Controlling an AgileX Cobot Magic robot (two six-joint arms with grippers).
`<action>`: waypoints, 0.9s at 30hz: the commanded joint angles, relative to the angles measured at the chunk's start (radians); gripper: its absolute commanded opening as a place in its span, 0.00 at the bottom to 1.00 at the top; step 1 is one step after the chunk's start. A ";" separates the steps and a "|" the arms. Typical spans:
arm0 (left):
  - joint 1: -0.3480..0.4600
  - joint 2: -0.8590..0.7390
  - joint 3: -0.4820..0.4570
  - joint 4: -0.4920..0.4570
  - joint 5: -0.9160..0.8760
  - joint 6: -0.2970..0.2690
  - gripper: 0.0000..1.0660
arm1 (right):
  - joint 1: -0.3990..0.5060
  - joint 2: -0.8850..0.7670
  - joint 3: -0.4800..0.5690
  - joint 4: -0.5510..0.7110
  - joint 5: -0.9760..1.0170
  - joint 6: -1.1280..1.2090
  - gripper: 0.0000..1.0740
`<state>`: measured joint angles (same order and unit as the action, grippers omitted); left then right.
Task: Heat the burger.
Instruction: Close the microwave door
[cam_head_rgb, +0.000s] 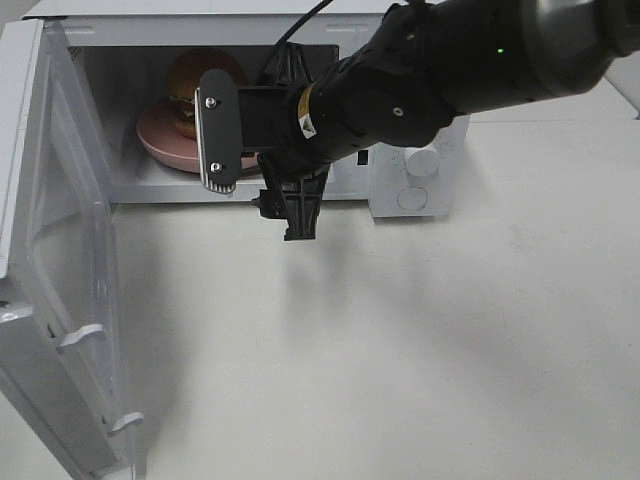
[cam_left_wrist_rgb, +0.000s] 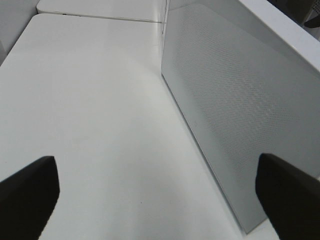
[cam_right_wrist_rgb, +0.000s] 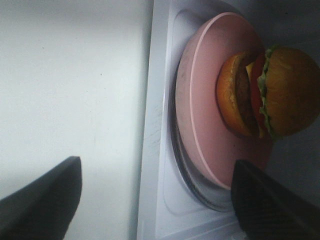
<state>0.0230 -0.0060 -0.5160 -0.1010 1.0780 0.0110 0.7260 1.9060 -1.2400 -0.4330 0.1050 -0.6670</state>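
Note:
The burger (cam_head_rgb: 195, 75) sits on a pink plate (cam_head_rgb: 160, 142) inside the open microwave (cam_head_rgb: 395, 205) at the back left. In the right wrist view the burger (cam_right_wrist_rgb: 280, 95) rests on the far half of the plate (cam_right_wrist_rgb: 205, 100), which lies on the glass turntable. My right gripper (cam_head_rgb: 258, 165) reaches across from the right and hangs just in front of the oven's opening, open, with nothing between its fingers (cam_right_wrist_rgb: 45, 200). It is short of the plate's rim. My left gripper (cam_left_wrist_rgb: 156, 165) is open over bare table, outside the exterior view.
The microwave door (cam_head_rgb: 60, 300) stands swung wide open at the left and reaches to the table's front. Its perforated panel (cam_left_wrist_rgb: 240, 110) fills the right part of the left wrist view beside my left gripper. Two knobs (cam_head_rgb: 418, 180) sit on the oven's right panel. White table (cam_head_rgb: 400, 350) spreads in front.

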 joint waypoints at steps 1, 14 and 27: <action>0.005 -0.018 0.000 -0.005 -0.010 0.001 0.96 | -0.001 -0.050 0.039 -0.006 -0.011 0.046 0.73; 0.005 -0.018 0.000 -0.005 -0.010 0.001 0.96 | -0.001 -0.264 0.261 0.011 0.030 0.391 0.71; 0.005 -0.018 0.000 -0.005 -0.010 0.001 0.96 | -0.001 -0.417 0.337 0.291 0.461 0.759 0.71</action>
<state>0.0230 -0.0060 -0.5160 -0.1010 1.0780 0.0110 0.7260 1.5080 -0.9030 -0.2030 0.4510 0.0420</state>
